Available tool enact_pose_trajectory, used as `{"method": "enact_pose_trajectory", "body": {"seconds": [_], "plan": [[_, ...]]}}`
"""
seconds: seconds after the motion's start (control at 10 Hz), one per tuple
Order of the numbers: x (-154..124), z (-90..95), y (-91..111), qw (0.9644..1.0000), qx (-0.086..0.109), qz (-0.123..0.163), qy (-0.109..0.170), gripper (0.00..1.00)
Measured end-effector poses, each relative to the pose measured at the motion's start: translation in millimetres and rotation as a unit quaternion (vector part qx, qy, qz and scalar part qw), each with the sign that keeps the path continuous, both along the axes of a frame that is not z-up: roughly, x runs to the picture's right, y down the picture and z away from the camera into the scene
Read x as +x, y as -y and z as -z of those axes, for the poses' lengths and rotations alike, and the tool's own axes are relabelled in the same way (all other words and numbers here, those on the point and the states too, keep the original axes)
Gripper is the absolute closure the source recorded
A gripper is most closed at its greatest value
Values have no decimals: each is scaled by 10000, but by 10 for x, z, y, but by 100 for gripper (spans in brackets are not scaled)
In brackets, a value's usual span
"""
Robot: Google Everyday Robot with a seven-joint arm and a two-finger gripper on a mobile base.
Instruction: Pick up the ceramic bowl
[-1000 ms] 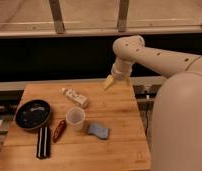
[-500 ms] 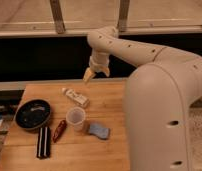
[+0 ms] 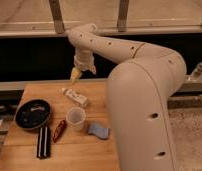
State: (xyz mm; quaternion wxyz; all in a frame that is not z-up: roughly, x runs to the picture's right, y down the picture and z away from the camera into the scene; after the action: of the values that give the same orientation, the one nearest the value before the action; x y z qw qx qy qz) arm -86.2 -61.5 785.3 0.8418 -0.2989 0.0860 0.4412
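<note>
Nearest on the wooden table (image 3: 24,160) lies a flat black bar (image 3: 43,142), with a small red item (image 3: 59,130) just beside it and a blue cloth (image 3: 98,131) further right. Behind these stands a clear plastic cup (image 3: 75,118). The ceramic bowl (image 3: 32,114) sits at the table's left edge (glossy black, empty). Further back lies a white tube (image 3: 75,96). The gripper (image 3: 76,75) hangs above the far edge, holding nothing, well apart from the bowl; it is open.

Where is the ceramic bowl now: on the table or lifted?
On the table: the ceramic bowl rests upright near the left edge; the tool hangs over the far edge, apart from it.
</note>
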Motion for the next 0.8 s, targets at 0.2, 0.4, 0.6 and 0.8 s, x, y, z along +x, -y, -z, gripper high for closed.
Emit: {"method": "enact_pose_trajectory", "body": {"seconds": [0.2,0.4,0.6,0.8], "plan": [[-25,1,-3,10000,-1,10,13,23],[-23,-6,-8,10000,-7,6,20,23],[-78,-24,-45,9999,-9,111,101,23],[-448,-6,-176,9988,-15,380,321,23]]}}
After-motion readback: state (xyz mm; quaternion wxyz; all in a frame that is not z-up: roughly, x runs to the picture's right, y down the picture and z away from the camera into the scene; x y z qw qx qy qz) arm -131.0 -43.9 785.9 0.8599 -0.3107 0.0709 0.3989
